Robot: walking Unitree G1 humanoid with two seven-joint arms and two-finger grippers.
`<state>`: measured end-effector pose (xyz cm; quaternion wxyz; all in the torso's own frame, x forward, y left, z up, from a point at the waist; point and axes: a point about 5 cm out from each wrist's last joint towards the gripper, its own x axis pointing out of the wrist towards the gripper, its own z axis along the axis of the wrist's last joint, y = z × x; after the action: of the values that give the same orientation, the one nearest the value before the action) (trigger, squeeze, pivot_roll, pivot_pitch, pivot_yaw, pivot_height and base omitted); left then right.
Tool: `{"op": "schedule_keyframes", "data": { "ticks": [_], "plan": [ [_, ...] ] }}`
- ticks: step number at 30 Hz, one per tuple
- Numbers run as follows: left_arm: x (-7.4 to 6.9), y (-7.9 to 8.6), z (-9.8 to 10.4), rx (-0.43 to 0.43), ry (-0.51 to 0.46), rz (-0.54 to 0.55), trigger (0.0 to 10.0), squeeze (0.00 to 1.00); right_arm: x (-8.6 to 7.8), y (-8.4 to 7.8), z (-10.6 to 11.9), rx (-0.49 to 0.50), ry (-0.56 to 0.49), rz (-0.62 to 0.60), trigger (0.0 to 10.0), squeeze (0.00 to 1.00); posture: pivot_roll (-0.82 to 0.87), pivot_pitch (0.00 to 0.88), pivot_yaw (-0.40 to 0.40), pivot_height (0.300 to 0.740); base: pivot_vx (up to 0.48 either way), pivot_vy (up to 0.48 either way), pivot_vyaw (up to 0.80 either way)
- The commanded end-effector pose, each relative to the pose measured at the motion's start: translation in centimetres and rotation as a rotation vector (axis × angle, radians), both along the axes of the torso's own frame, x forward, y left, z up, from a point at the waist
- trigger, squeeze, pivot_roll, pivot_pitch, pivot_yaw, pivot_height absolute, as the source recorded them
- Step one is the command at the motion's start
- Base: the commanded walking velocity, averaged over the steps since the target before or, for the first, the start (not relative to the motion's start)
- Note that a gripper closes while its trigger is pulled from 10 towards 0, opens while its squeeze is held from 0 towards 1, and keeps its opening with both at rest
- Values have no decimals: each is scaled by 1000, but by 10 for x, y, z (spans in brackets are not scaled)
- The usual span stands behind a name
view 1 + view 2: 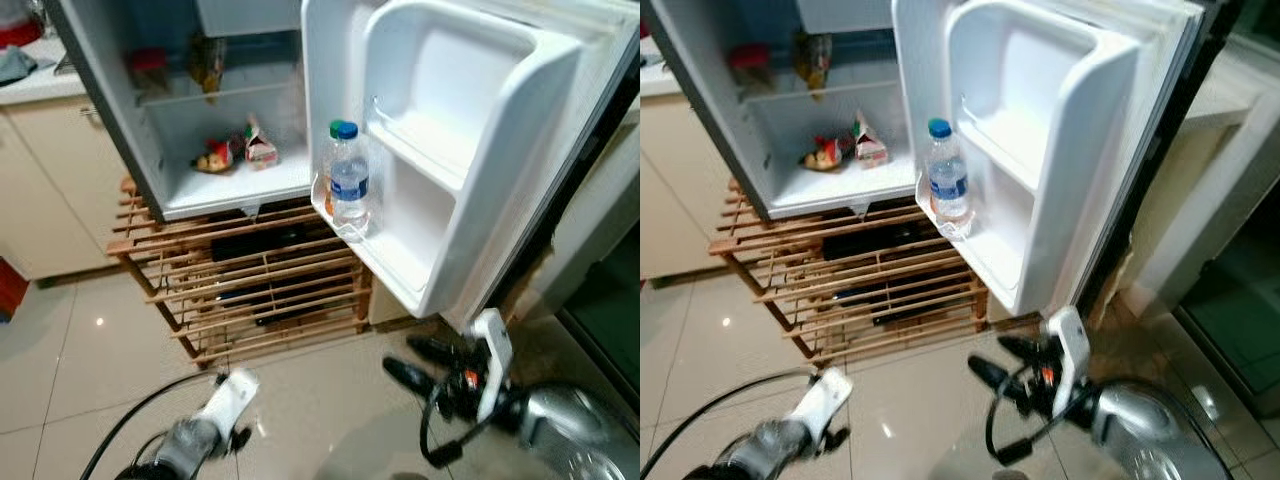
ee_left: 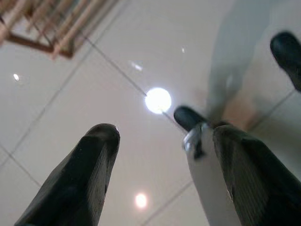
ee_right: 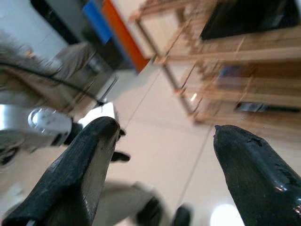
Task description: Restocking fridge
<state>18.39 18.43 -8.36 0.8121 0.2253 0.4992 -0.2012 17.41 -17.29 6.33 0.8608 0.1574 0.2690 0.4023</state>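
Note:
The small fridge (image 1: 230,190) stands open on a wooden rack (image 1: 250,285). Its white door (image 1: 470,150) swings toward my right. A clear water bottle with a blue cap (image 1: 349,180) stands in the lower door shelf, and a green-capped bottle (image 1: 334,132) stands just behind it. Snack packets (image 1: 260,148) lie on the fridge floor, and more items (image 1: 207,62) sit on the shelf above. My right gripper (image 1: 408,361) hangs open and empty low over the tiles, below the door. My left gripper (image 2: 162,134) is open too, pointing at the floor, with nothing between its fingers.
The slatted rack holds dark objects under the fridge. Cream cabinets (image 1: 40,190) and a counter run along the left, with a red object (image 1: 10,288) at floor level. A dark frame and a wall (image 1: 600,220) close off the right behind the door. Glossy tiles (image 1: 320,400) lie between me and the rack.

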Motion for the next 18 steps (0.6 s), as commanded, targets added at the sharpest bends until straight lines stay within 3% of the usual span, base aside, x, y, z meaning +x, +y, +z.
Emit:
{"op": "schedule_keyframes", "data": {
  "ticks": [1,2,3,4,6,7,10,11,12,14,16,18],
  "plan": [
    [7,-4,3,3,-33,-21,10000,0,-1,0,2,-17,4,14,10000,8,-234,0,69,740,0,0,0],
    [7,-4,3,3,-33,-21,10000,0,-1,0,2,-17,4,14,10000,8,-234,0,69,740,0,0,0],
    [10,-8,4,2,-44,-34,10000,0,-11,-13,-15,-105,74,12,10000,0,-235,0,66,740,0,0,0],
    [10,-8,4,2,-44,-34,10000,0,-11,-13,-15,-105,74,12,10000,0,-235,0,66,740,0,0,0],
    [12,-12,4,6,-54,-45,10000,0,-32,-30,-37,-230,161,67,10000,4,-237,0,63,740,0,0,0],
    [12,-12,4,6,-54,-45,10000,0,-32,-30,-37,-230,161,67,10000,4,-237,0,63,740,0,0,0],
    [12,-7,5,13,-55,-48,10000,0,-68,-73,-76,-545,330,144,10000,0,-241,0,66,740,0,0,0],
    [13,-7,5,14,-55,-51,10000,0,-73,-89,-83,-638,372,126,10000,0,-241,0,66,740,0,0,0],
    [13,-6,5,14,-54,-53,10000,0,-75,-100,-86,-689,394,102,10000,0,-241,0,66,740,0,0,0],
    [13,-6,6,15,-54,-54,10000,0,-75,-105,-87,-710,404,85,10000,0,-241,0,66,740,0,0,0],
    [14,-7,6,15,-55,-57,10000,0,-69,-121,-86,-830,378,57,10000,0,-246,0,73,740,0,0,0],
    [15,-7,6,16,-55,-60,10000,0,-39,-152,-76,-1040,282,-146,10000,0,-248,0,77,740,0,0,0]
  ]
}}
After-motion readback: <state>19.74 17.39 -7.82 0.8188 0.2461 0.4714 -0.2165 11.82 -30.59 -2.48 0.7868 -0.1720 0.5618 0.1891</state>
